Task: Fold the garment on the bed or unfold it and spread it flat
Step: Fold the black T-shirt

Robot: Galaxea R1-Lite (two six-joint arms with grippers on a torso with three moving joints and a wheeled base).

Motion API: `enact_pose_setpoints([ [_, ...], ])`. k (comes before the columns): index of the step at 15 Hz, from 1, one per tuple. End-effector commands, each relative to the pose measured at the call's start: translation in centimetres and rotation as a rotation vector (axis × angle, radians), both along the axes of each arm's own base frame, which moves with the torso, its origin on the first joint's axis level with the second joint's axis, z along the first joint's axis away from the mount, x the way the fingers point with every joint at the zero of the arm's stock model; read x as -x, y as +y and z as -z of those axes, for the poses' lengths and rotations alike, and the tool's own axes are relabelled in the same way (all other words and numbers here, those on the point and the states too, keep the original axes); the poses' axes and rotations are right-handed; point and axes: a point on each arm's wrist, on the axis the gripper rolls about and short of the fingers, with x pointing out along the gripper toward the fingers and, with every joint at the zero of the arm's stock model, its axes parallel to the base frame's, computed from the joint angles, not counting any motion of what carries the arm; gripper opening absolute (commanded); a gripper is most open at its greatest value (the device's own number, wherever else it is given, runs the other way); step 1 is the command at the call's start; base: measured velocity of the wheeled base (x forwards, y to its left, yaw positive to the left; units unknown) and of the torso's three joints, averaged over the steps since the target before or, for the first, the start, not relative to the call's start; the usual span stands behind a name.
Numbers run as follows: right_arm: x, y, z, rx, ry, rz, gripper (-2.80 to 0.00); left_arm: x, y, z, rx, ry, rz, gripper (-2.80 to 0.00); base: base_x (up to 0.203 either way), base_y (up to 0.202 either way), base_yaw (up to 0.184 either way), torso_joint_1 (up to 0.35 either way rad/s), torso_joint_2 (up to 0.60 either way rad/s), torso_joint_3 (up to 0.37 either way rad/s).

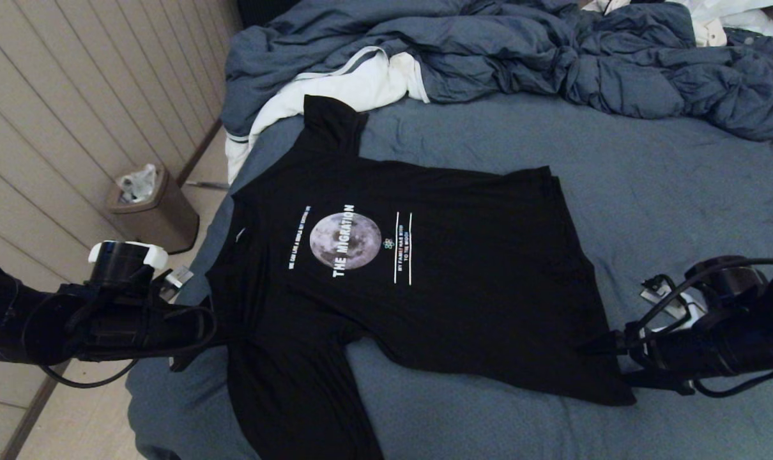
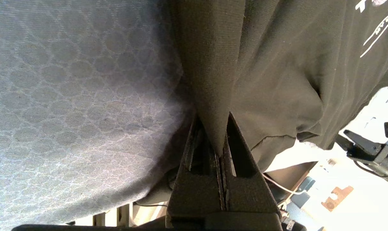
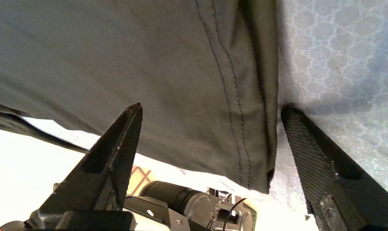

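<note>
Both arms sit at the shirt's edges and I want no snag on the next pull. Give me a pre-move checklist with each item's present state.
1. Left gripper shut on the garment: ok, black cloth is pinched between its fingers.
2. Right gripper holding the hem corner: not ok, its fingers stand open with the stitched hem between them, unclamped.
3. Garment spread print-up on the bed: ok, the moon print faces up.
4. Near sleeve flat: not ok, it hangs toward the bed's front edge.
5. Far sleeve clear of the white cloth: cannot tell, they meet at the sleeve tip.
6. Duvet off the shirt: ok, it is bunched beyond it.
</note>
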Motion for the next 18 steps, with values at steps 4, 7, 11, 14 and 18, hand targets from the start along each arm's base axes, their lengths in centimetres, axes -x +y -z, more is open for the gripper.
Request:
enact_pose_setpoints([
  [4, 0.0, 0.0, 0.3, 0.0, 0.004, -0.019, 0.0, -0.1, 0.0, 0.1, 0.005, 0.004, 0.0, -2.8, 0.0, 0.0, 0.0, 0.0, 0.0, 0.0],
  [7, -0.1, 0.1, 0.5, 0.008, -0.021, -0.023, -2.8, -0.1, 0.0, 0.2, 0.003, 0.006, -0.001, -2.8, 0.0, 0.0, 0.0, 0.0, 0.0, 0.0],
  [11, -0.2, 0.1, 0.8, 0.006, -0.02, -0.025, -2.8, -0.1, 0.0, 0.2, 0.003, 0.005, -0.001, -2.8, 0.0, 0.0, 0.0, 0.0, 0.0, 0.0],
  [14, 0.0, 0.1, 0.9, 0.004, -0.012, -0.023, -2.8, 0.1, 0.0, 0.1, 0.004, 0.005, -0.001, -2.8, 0.0, 0.0, 0.0, 0.0, 0.0, 0.0],
  [18, 0.8, 0.3, 1.1, -0.002, 0.002, -0.024, -2.8, 0.9, -0.1, 0.3, 0.003, 0.029, 0.003, -2.8, 0.0, 0.0, 0.0, 0.0, 0.0, 0.0],
])
